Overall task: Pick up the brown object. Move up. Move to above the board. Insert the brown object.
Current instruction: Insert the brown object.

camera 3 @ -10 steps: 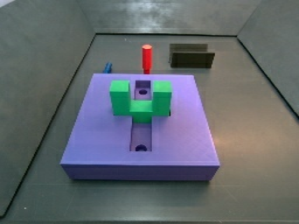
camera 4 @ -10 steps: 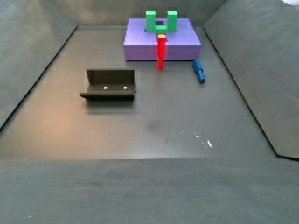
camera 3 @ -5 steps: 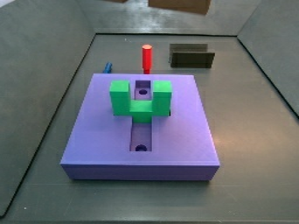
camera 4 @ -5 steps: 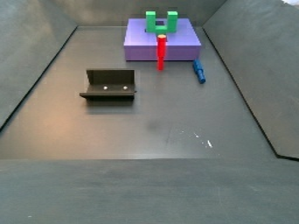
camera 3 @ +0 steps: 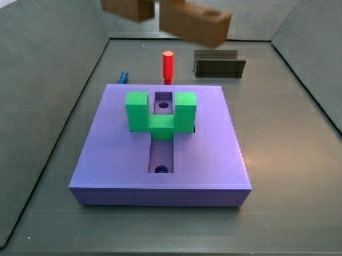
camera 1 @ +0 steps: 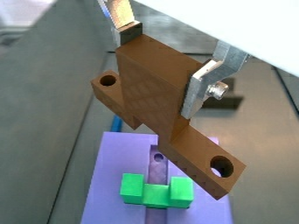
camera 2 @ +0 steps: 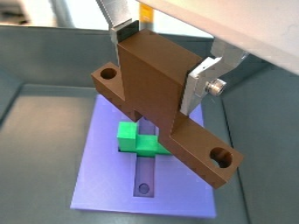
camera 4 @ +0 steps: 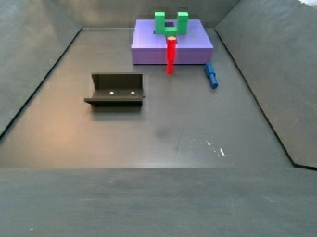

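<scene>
**Brown object lifted, not yet inserted**

The brown object (camera 2: 163, 105) hangs high above the board (camera 2: 105, 175), clamped between the fingers (camera 2: 201, 83) of the gripper (camera 2: 163, 54). Picking and lifting look done; lowering it toward the green U-shaped block (camera 2: 138, 138) and inserting remain.

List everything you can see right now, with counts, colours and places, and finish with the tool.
brown object: 1, light brown, held in the air above the board.
board: 1, lavender, on the floor.
green U-shaped block: 1, green, standing on the board over the groove.
red cylinder: 1, red, upright behind the board.
blue piece: 1, blue, lying beside the board.
fixture: 1, dark, on the floor away from the board.
tool: 1, silver fingers, shut on the brown object.
</scene>
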